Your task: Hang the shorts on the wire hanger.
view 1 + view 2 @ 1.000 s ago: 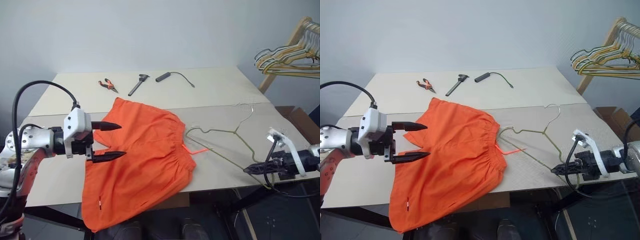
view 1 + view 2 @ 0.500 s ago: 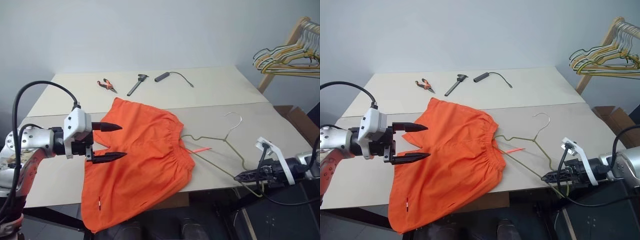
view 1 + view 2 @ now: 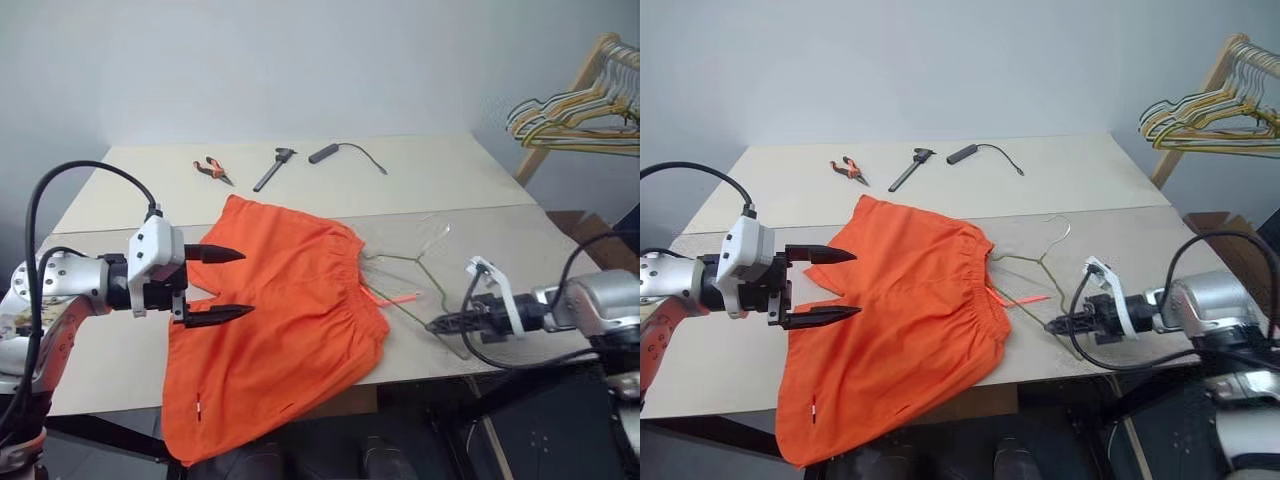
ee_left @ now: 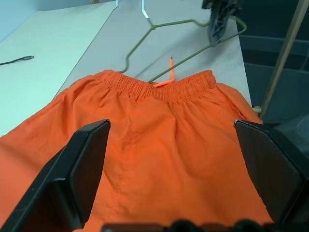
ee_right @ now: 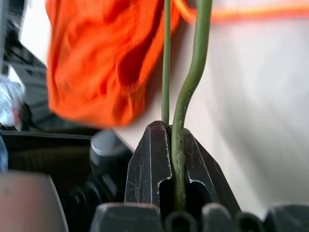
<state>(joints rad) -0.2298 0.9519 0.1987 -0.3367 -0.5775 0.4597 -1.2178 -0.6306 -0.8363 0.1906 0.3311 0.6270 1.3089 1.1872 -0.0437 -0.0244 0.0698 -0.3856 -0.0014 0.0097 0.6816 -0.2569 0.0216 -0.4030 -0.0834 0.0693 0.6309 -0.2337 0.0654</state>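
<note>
Right wrist view: right claw [image 5: 176, 145] clamps the hanger [image 3: 405, 262] wire, aimed at the shorts [image 3: 285, 320]; left claw [image 3: 215, 284] wide above shorts, ready to grasp.

Tools on the desk's far half, spare hangers at the frame's upper right.
Orange-handled pliers [image 3: 215, 169], a dark tool [image 3: 276, 169] and a black corded handle [image 3: 326, 154] lie top centre on the pale desk [image 3: 430, 180]; wire hangers [image 3: 570, 122] hang bunched on a wooden rack [image 3: 560, 105].

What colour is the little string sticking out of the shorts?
Bright orange, matching the bright orange fabric shorts. The thin orange drawstring shows best in the left wrist view.
</note>
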